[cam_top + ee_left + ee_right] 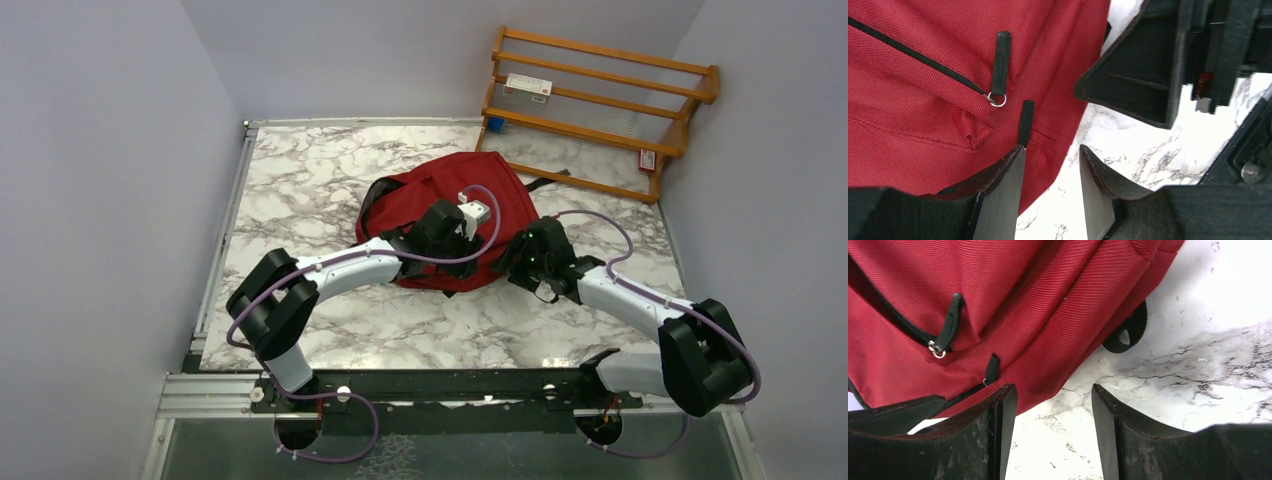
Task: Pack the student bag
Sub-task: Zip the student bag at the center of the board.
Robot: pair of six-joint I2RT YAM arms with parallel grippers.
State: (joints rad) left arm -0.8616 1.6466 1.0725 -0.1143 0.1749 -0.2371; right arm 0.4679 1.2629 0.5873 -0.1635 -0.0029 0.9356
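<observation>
Fabric like that dark-red woven backpack [415, 195], lying midway across the marbled table [300, 180], looks limp and light; I'd pinch a black corded zipper pull [1000, 62]. Left gripper [1050, 150] and right gripper [1053, 390] hover at its edge, fingers [998, 430] spread, empty. Arms hide its opening from above; whether it's zipped, I can't tell.

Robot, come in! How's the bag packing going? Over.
Left gripper open, empty, at bag edge. Right gripper open, empty, alongside. Bag lying flat, visible zips shut. Nothing blocking; grippers close together.
</observation>
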